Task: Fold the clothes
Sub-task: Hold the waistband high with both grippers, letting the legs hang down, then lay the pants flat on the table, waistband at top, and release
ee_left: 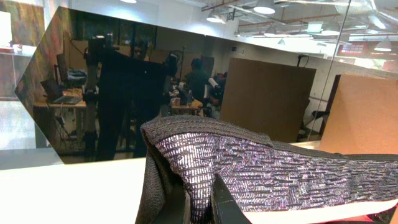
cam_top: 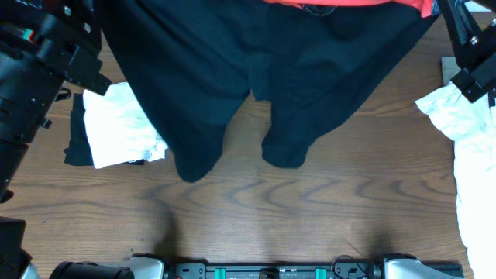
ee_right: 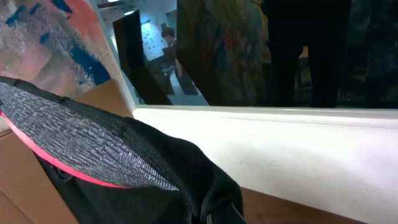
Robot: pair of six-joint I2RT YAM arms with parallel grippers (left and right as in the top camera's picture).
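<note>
Your left gripper (ee_left: 200, 208) and right gripper (ee_right: 214, 213) are both clamped on the grey waistband (ee_left: 267, 168) of the black trousers (cam_top: 232, 85), legs draping from the tabletop's (cam_top: 310, 209) far edge toward its middle, one white garment (cam_top: 120, 128) at its left edge, a second white garment (cam_top: 473, 147) at its right.

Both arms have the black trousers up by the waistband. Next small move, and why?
Probably lower both arms together until the leg ends touch the table, then lay the trousers flat. The left fingers and right fingers are shut on the waistband, the legs hang free, and bare wood shows below them, between the white garments.
</note>
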